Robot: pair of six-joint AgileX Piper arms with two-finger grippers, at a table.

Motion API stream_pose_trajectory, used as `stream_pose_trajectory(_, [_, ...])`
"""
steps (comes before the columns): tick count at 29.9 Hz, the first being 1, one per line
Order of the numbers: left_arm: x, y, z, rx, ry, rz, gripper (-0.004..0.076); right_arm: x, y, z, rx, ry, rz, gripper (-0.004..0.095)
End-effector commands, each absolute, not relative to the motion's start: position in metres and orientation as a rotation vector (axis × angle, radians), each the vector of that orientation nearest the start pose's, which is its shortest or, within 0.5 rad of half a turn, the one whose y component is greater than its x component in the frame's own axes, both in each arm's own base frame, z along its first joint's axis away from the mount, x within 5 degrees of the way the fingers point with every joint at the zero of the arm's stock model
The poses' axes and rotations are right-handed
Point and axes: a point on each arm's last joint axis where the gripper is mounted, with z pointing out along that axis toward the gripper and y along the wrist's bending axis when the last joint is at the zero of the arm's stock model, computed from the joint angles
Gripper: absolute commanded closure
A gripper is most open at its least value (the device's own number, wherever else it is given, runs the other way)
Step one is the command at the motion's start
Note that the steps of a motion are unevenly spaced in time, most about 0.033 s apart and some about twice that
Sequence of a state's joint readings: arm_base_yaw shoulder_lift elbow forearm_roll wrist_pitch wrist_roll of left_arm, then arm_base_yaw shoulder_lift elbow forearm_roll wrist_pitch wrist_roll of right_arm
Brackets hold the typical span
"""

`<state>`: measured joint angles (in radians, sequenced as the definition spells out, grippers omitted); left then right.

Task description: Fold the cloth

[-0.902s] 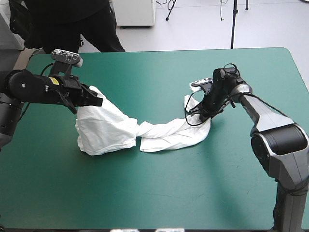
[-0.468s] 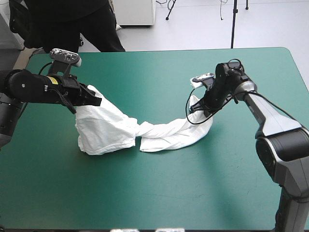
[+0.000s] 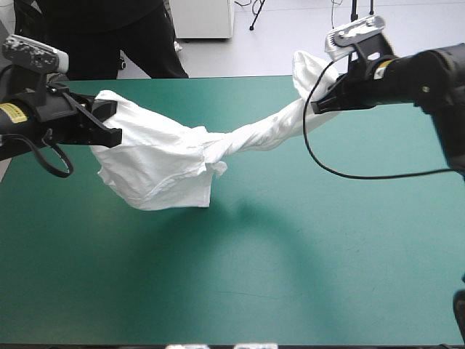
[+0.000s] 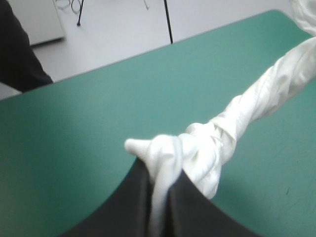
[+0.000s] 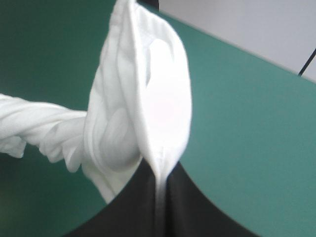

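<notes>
High view: left gripper (image 3: 109, 136) clamped on one end of the T-shirt (image 3: 163, 163), which hangs above the teal-green table (image 3: 290, 254), baggy then rope-twisted, right gripper (image 3: 318, 107) clamped on the other end; lift-and-stretch step, next probably needs untwisting, then laying flat.

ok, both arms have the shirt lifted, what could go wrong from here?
1. The T-shirt is wound into a rope between the two arms. Laid down like this, it probably won't spread flat.
2. The left gripper and right gripper each pinch only a small bunch of fabric. Pulling further apart could slip it free.
</notes>
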<state>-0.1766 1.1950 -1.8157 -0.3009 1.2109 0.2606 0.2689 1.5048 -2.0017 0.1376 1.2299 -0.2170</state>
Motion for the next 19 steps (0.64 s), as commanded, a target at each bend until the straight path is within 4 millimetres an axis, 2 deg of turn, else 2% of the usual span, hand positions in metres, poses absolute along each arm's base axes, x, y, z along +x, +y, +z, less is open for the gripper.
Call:
stream_pose_trajectory(1, [0.143, -0.056, 0.578, 0.473, 1.758, -0.368, 0.0733, 0.213, 0.07, 0.566, -0.493, 1.875, 0.192, 0.0925])
stream_pose_trajectory(6, [0.104, -0.053, 0.605, 0.481, 1.6, -0.406, 0.0733, 0.14, 0.05, 0.599, -0.465, 1.688, 0.179, 0.0925])
stream_pose_trajectory(11, [0.064, -0.049, 0.625, 0.494, 1.469, -0.432, 0.0733, 0.092, 0.037, 0.608, -0.446, 1.61, 0.182, 0.0925])
stream_pose_trajectory(14, [0.048, -0.048, 0.628, 0.504, 1.44, -0.45, 0.0733, 0.075, 0.032, 0.604, -0.435, 1.634, 0.202, 0.0925])
stream_pose_trajectory(19, [0.046, -0.05, 0.617, 0.532, 1.551, -0.489, 0.0733, 0.075, 0.033, 0.581, -0.45, 1.759, 0.214, 0.0925])
